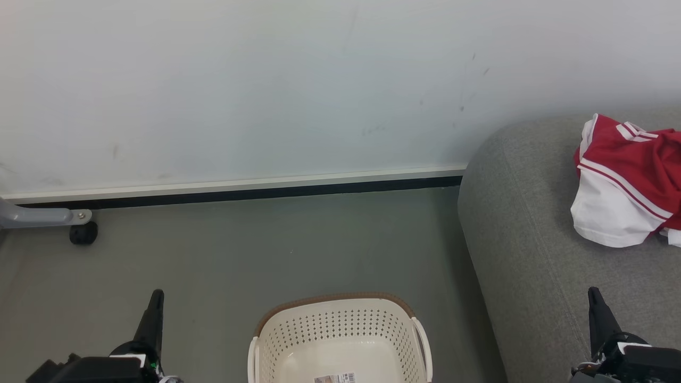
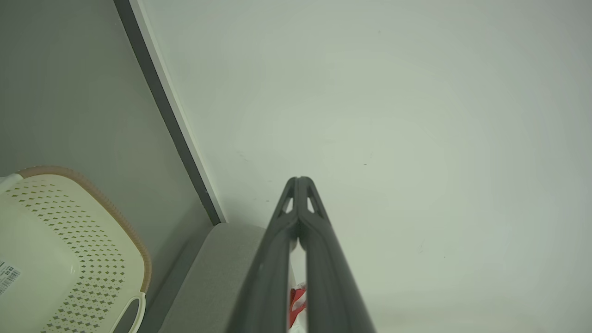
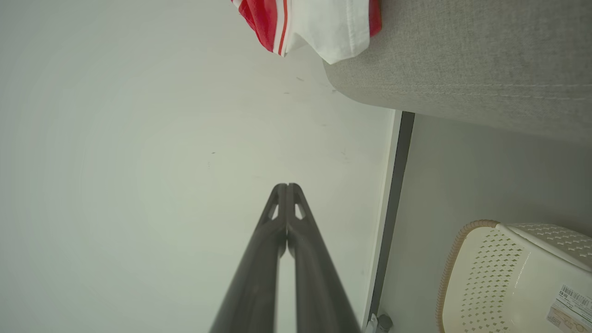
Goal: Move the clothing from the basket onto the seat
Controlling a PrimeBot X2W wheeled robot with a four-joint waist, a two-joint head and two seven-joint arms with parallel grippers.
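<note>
Clothing: red-and-white sports clothing [image 1: 628, 181] lies in a heap on the grey sofa seat [image 1: 532, 255], toward the wall side, at the right of the head view.
Basket: cream laundry basket [image 1: 336, 298] stands on the floor [image 1: 239, 266] between the two arms, near the seat but apart. No garment is in the part that shows.
L gripper [image 1: 156, 296]: fingers together, nothing held, high over the floor.
R gripper [image 1: 592, 293]: fingers together, nothing between them, over the seat front.
Step (my judgement): transfer looks done or nearly done. Check the basket's near part first, as the frame cuts it off. If smth is left, open the fingers, pinch a thick fold, and lift clear of the rim.
Writing: white barcode sticker [image 3: 568, 304] on the basket bottom, txt too small to read. No brand is legible on the clothing.
</note>
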